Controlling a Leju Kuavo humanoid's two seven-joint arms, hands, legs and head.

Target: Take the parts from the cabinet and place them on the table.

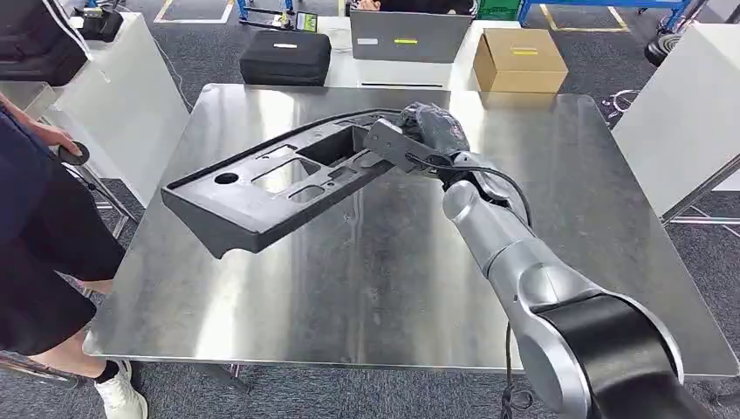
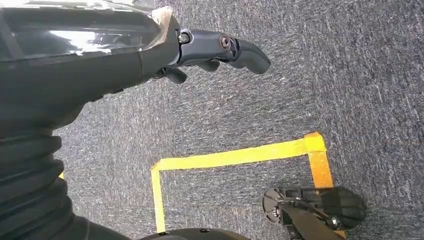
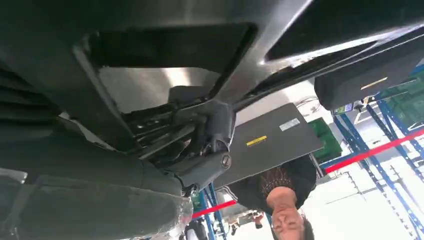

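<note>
A long black plastic panel (image 1: 262, 188) with several cut-outs hangs over the steel table (image 1: 366, 288), its far end higher than its near left end. My right hand (image 1: 428, 131) grips the panel at that far end, over the table's back middle. In the right wrist view the panel (image 3: 165, 45) spreads close over my right hand (image 3: 205, 150), whose fingers (image 3: 215, 125) hook into it. My left hand (image 2: 220, 50) hangs over the carpet, fingers loosely extended and holding nothing.
A person (image 1: 35, 227) in dark clothes stands at the table's left edge. Behind the table lie a black case (image 1: 284, 57), a grey laptop (image 1: 408, 35) and a cardboard box (image 1: 519, 59). White panels (image 1: 681, 113) flank both sides. Yellow tape (image 2: 235, 157) marks the carpet.
</note>
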